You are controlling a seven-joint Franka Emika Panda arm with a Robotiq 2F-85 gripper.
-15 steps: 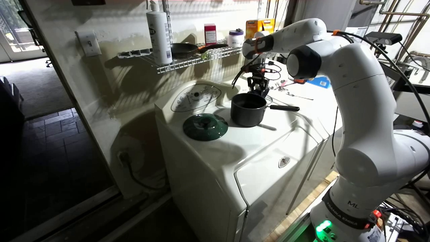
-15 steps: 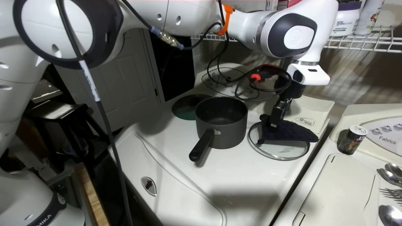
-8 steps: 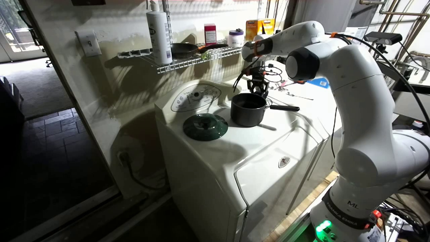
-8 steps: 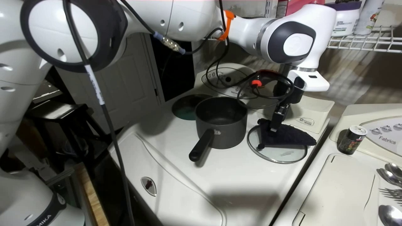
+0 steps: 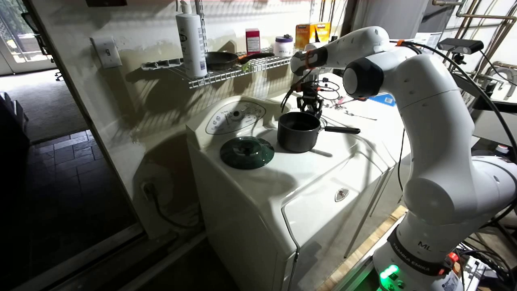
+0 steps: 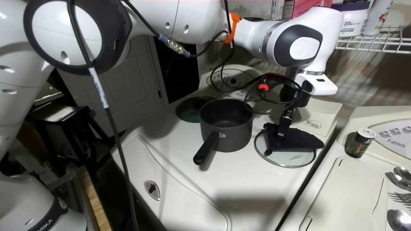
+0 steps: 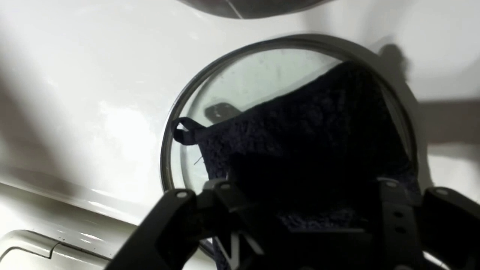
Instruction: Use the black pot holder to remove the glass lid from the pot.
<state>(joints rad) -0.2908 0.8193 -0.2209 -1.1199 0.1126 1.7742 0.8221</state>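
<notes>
1. The black pot holder point(image 7: 296, 123) is gripped between the fingers point(image 7: 397, 210) of the gripper point(image 7: 307, 187) and draped over the glass lid point(image 6: 287, 159). The knob is hidden by the cloth, though it is probably caught in the fold; if only fabric is pinched, the glass lid could be lost at any lift.

2. The glass lid is held clear of the uncovered pot point(image 6: 231, 138), just beside it, over the white appliance top point(image 6: 178, 139). Whether the rim is touching that surface or hanging slightly above is not settled by any view. If contact is misjudged, the glass could be pressed down and chipped, or released too high and cracked.

3. Removal is judged to be nearly finished, with only a set-down and release wanted. If the cloth loop point(image 7: 195, 135) or a bunched corner is snagged by a finger, the glass lid could be tipped or dragged as the arm is raised.

4. The gap point(image 6: 300, 194) beside the neighbouring machine point(image 6: 343, 189) is near the rim. If the glass lid is shifted that way, part of it could be left overhanging and unsteady.

5. If it is shifted the opposite way, the pot could be bumped, and the dark green disc point(image 5: 247, 152) beyond could be nudged in turn.
</notes>
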